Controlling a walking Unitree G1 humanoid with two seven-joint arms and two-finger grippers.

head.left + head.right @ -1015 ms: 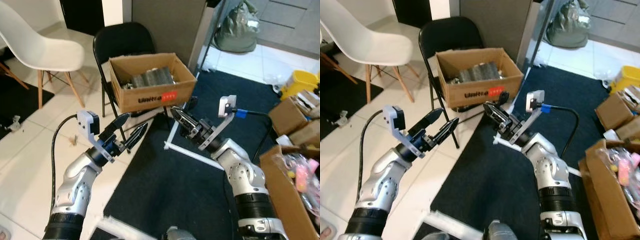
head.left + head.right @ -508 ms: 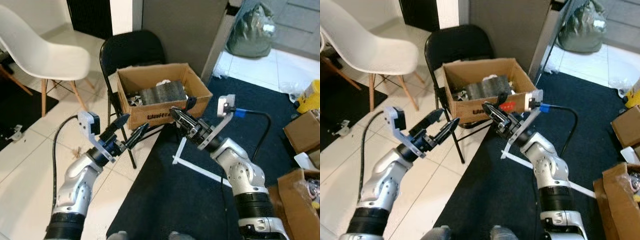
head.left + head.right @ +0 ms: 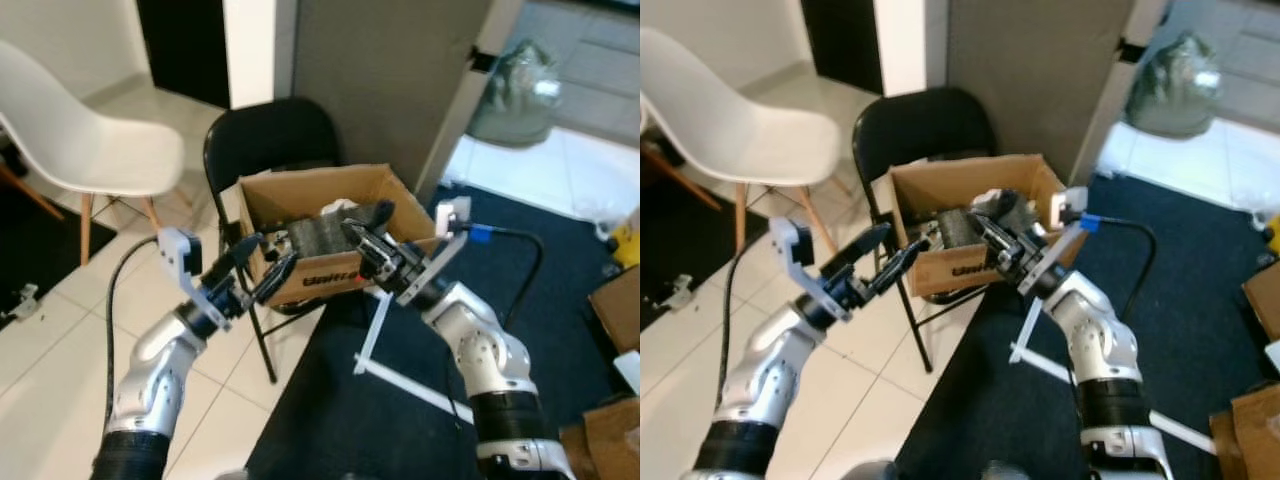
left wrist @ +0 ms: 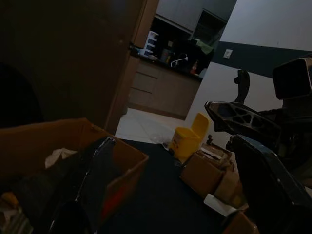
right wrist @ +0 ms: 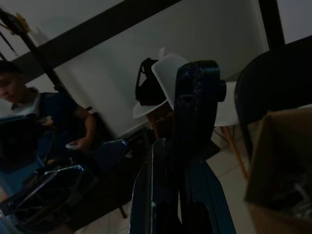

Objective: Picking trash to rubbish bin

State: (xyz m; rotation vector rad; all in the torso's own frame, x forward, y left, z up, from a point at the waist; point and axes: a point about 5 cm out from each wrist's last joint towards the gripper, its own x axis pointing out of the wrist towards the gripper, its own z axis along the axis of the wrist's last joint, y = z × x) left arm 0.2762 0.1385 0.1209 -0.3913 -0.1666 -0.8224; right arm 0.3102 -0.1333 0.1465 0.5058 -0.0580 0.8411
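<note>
An open cardboard box (image 3: 262, 193) stands on a black folding chair (image 3: 270, 130); it holds dark grey stuff and some white crumpled paper (image 3: 338, 208). My right gripper (image 3: 365, 243) is at the box's front right rim, shut on a black piece of trash (image 3: 378, 214) that sticks up above the fingers, the black piece of trash (image 5: 195, 102) looming close in the right wrist view. My left gripper (image 3: 262, 260) is just left of the box's front wall, open and empty. In the left wrist view its fingers (image 4: 263, 185) stand wide apart, pointing past the box (image 4: 122, 161).
A white chair (image 3: 80, 140) stands at the left on pale tiles. A dark mat (image 3: 420, 420) with a white strip (image 3: 375, 330) lies right of the chair. A grey bag (image 3: 520, 95) sits by the doorway; cartons (image 3: 615, 310) at the right. A seated person (image 5: 29, 107) faces me.
The camera has come closer to the box and chair. Both grippers have kept their pose and come forward with me to the box's front; the right one still holds the black piece.
</note>
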